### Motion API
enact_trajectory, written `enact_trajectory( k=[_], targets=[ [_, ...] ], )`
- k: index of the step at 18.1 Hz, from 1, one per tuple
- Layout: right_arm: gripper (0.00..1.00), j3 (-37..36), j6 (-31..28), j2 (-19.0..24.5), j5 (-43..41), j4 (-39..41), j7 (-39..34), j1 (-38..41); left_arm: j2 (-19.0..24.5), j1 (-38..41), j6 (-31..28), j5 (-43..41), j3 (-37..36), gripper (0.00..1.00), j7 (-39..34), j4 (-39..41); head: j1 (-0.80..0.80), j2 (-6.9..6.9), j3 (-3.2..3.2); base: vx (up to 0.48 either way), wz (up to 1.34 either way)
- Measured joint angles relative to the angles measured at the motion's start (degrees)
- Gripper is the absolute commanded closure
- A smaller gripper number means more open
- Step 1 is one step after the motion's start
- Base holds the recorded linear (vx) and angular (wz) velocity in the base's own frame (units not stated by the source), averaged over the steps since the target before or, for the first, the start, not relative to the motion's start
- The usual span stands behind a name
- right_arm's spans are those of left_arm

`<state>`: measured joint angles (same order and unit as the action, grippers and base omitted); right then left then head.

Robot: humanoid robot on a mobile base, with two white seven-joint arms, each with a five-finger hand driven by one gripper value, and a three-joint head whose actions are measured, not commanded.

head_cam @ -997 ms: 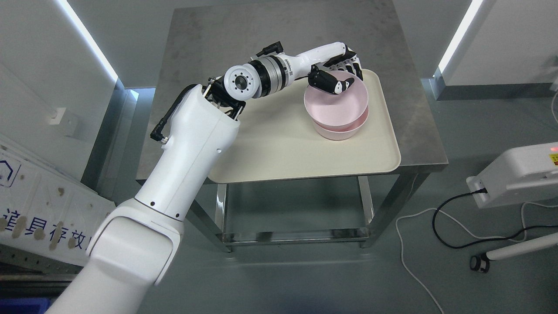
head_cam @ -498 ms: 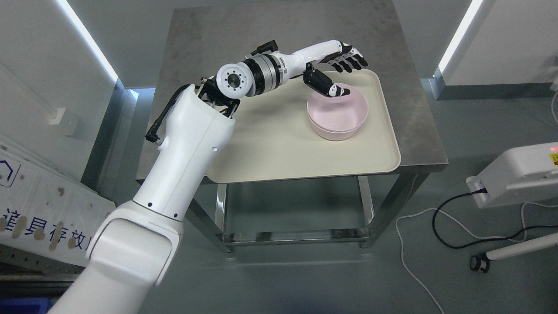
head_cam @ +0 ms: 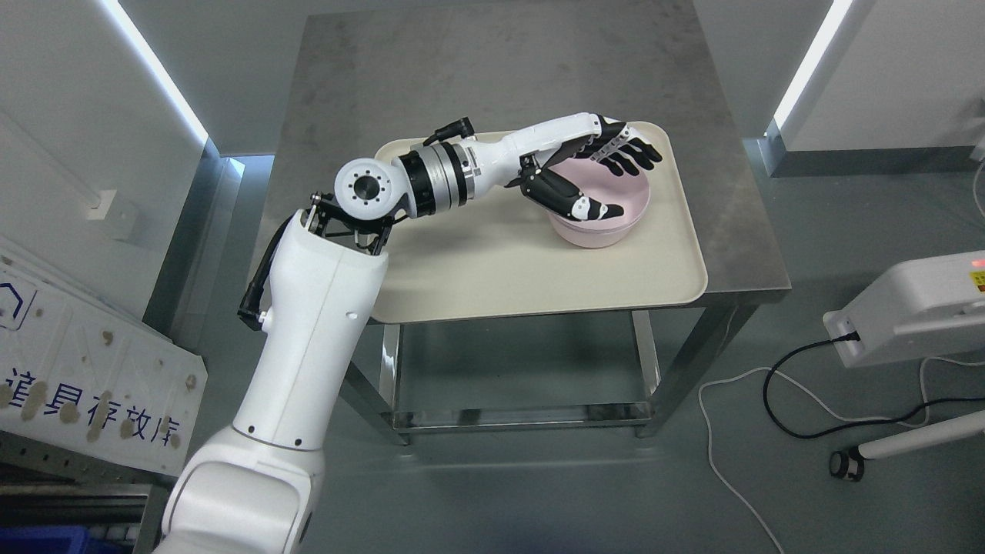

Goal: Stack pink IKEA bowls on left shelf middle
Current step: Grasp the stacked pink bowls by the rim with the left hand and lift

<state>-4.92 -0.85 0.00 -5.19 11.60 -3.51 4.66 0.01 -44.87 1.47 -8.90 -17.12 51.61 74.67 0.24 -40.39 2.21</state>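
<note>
Two pink bowls point(head_cam: 616, 219) sit nested one inside the other on the cream tray point(head_cam: 500, 261), toward its far right part. My left hand point(head_cam: 619, 177) hovers above the stack with its fingers spread and holds nothing. Its thumb point(head_cam: 596, 208) reaches over the near side of the bowls and its other fingers point(head_cam: 631, 152) stretch over the far rim. Part of the bowls is hidden behind the hand. My right arm does not show.
The tray rests on a steel table point(head_cam: 492, 69) with bare steel behind and to its right. On the floor at the right stand a white device point(head_cam: 916, 308) and black and white cables point(head_cam: 777, 400). A white printed panel point(head_cam: 85, 385) leans at the lower left.
My left hand let go of the upper bowl, which settled into the lower one. The hand opened, and the arm then drew back toward the left and lower.
</note>
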Motion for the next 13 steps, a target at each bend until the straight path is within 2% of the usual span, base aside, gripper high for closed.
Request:
enact_trajectory(
  k=[6,13],
  targets=[
    [0.0,0.0,0.0,0.0,0.0,0.0,-0.15,0.0,0.0,7.36,4.96,-9.95,3.11,0.47,-2.4,5.75,0.0,0.0,0.0,0.0,0.0],
    [0.0,0.0,0.0,0.0,0.0,0.0,-0.23,0.0,0.0,8.71,7.25,-20.9,3.68,0.5,-2.77,9.15,0.0,0.0,0.0,0.0,0.0]
  ],
)
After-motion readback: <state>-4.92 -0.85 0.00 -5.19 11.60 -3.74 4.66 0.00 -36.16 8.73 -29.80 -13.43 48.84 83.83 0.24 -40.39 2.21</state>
